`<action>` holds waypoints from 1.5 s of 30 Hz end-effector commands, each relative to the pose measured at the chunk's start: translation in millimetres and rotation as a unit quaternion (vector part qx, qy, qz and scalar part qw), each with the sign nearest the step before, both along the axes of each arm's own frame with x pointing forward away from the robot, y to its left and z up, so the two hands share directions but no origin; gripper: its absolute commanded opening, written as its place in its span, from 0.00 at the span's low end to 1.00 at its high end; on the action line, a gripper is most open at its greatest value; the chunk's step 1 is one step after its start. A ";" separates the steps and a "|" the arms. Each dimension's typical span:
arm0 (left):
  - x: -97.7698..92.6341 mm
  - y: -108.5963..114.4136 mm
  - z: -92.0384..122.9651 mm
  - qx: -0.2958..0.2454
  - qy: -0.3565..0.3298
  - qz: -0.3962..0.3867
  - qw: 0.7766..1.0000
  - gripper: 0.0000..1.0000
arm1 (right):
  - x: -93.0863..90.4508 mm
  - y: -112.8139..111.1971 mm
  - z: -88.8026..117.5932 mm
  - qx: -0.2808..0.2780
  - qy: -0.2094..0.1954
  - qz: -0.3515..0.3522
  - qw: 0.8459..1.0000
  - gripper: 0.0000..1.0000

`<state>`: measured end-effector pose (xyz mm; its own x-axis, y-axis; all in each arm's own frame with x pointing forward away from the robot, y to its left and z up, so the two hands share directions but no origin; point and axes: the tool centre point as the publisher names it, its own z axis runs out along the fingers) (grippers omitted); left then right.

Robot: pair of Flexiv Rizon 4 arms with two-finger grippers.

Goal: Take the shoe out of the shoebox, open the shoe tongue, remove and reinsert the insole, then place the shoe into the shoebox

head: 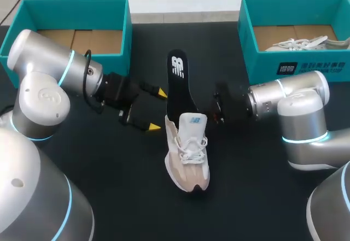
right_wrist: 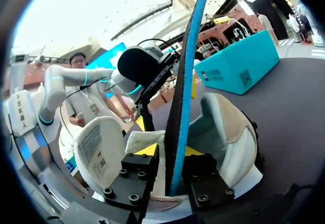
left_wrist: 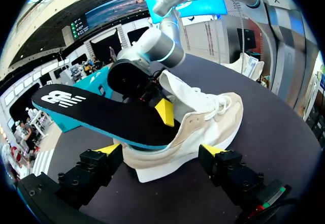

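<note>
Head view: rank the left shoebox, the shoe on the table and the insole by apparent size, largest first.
1. left shoebox
2. shoe
3. insole: its visible part looks nearly as long as the shoe but much narrower. Its lower end is hidden inside the shoe.

You are working over a table (head: 126, 192) with a flat, matte black top, plain and unpatterned wherever it lies bare. From the head view you see its far edge run straight across, and the dark surface fills the rest of the view down to the near side. The light on it is even, with no hard glare. In the left wrist view the table (left_wrist: 287, 132) takes a faint grey sheen, and in the right wrist view it reads as a smooth charcoal plane.
</note>
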<state>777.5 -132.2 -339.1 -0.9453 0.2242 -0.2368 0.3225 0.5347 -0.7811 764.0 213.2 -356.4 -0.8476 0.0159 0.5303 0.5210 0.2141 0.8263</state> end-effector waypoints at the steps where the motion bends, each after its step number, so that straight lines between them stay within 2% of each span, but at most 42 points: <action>1: -0.7 0.1 0.3 0.001 0.000 0.000 1.000 1.00 | 2.8 2.5 2.0 -0.002 -0.005 0.002 1.000 0.37; 12: -0.7 0.1 0.3 0.001 0.000 0.000 1.000 1.00 | 5.6 3.2 11.6 0.006 -0.019 0.001 1.000 0.36; 18: -0.7 0.1 0.3 0.001 0.000 0.000 1.000 1.00 | 5.6 3.2 14.1 0.007 -0.024 -0.001 1.000 0.38; 25: -0.7 0.1 0.3 0.001 0.000 0.000 1.000 1.00 | 9.3 0.9 20.8 0.004 -0.037 -0.005 0.999 0.45; 34: -0.7 0.1 0.3 0.001 0.000 0.000 1.000 1.00 | 10.2 5.2 30.9 0.012 -0.048 0.001 0.999 0.44; 45: -0.7 0.1 0.3 0.001 0.000 0.000 1.000 1.00 | 30.8 16.2 34.2 -0.015 -0.057 0.028 0.998 0.40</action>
